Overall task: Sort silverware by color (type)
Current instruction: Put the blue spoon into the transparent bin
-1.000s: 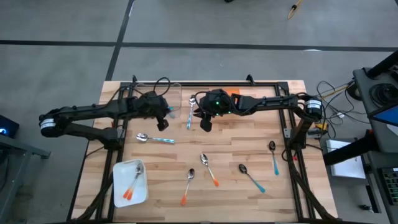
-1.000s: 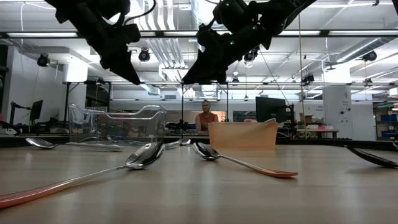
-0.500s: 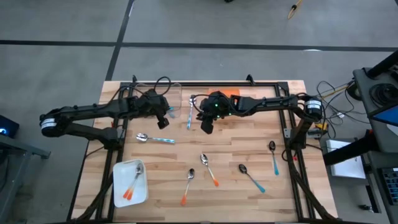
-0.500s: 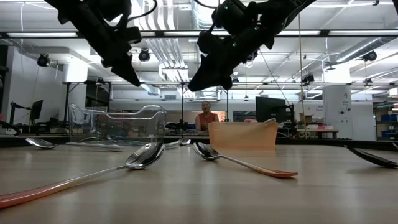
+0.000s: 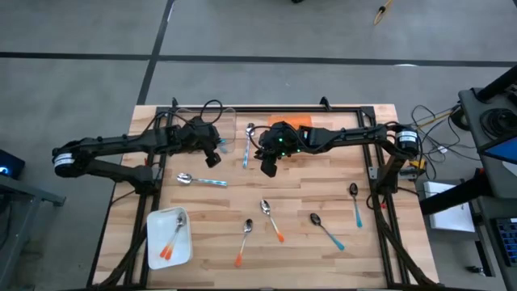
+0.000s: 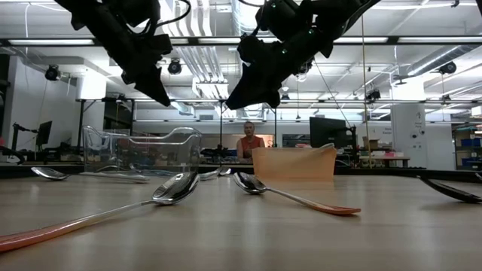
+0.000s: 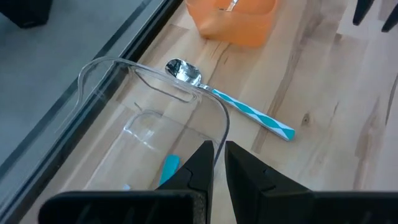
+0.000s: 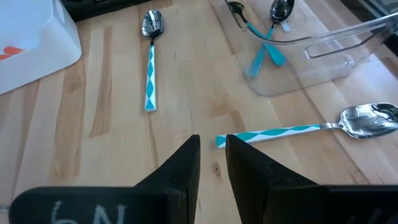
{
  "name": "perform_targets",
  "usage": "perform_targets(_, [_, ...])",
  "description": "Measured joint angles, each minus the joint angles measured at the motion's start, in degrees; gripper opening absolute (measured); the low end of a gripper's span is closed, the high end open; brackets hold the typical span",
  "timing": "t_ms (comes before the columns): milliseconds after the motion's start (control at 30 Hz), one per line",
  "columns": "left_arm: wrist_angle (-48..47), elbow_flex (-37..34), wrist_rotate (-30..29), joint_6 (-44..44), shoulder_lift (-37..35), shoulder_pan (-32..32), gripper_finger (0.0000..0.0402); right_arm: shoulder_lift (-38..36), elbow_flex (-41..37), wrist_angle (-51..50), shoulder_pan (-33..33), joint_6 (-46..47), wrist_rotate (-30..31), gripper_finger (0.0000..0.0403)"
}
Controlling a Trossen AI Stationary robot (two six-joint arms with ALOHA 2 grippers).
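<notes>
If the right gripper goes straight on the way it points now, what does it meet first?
Most likely the handle end of the light-blue spoon lying beside the clear container: it sits just past the right gripper. Depth is unclear, so it might touch the bare table first.

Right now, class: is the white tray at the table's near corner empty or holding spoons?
Holding spoons: the white tray has two orange-handled spoons lying in it.

floor: grey floor (image 5: 81, 32) with dark lines lay around the table | table: light wood table (image 5: 323, 174) | far room: big open hall, white ceiling (image 6: 422, 15) with pipes and long lights | person (image 6: 247, 143) sat far back | screens: dark monitor (image 6: 325, 134) stood on the right
</notes>
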Motion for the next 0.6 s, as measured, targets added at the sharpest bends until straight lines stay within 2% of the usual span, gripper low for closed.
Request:
perform_targets(200, [2.7,0.0,0.0,-1.2,1.0,0.0,0.0023,0.3,0.0,1.2,0.0,0.5,1.5,0.0068])
perform_targets(433, [5.3,0.0,0.0,-1.1,1.1,0.0,0.0023,-0.3,3.8,0.5,-0.1,-0.2,22.2,0.0068])
perform_targets(533, [5.2,0.0,0.0,-0.8,1.0,0.0,0.0023,-0.9,6.7,-3.0,0.2,0.5,27.2,0.0068])
perform_targets(600, [4.9,0.0,0.0,0.0,1.1,0.0,0.0023,-1.4,8.7,-5.6,0.5,1.1,27.8,0.0068])
